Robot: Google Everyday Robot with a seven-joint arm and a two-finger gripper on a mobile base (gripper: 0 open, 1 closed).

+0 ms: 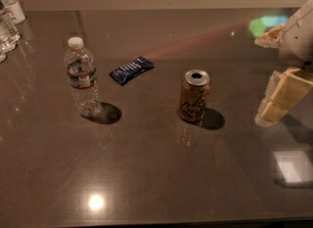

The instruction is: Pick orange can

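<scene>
The orange can (194, 96) stands upright on the dark worktop (146, 173), apart from the hand (273, 105), which hangs at the right edge of the view. As the camera sees it, the can is to the left of the hand and at about the same depth, with bare worktop between them. The hand is fully open, and it holds nothing that can be seen. The can's long axis runs vertically, its silver top faces up with the opening showing, and its dark script faces the camera. Because it looks opened, it may be partly empty, so it is probably light and easy to tip or push if struck off-centre. Its thin metal wall would likely dent under a hard squeeze, and its smooth surface could slip. The middle of the round body, below the top rim, looks like the best place to take hold, approached from the side or from above with the pinch across the width. The water bottle (82, 82) and the blue snack packet (131, 69) lie farther from the hand, beyond the can, and well clear of a grasp.
</scene>
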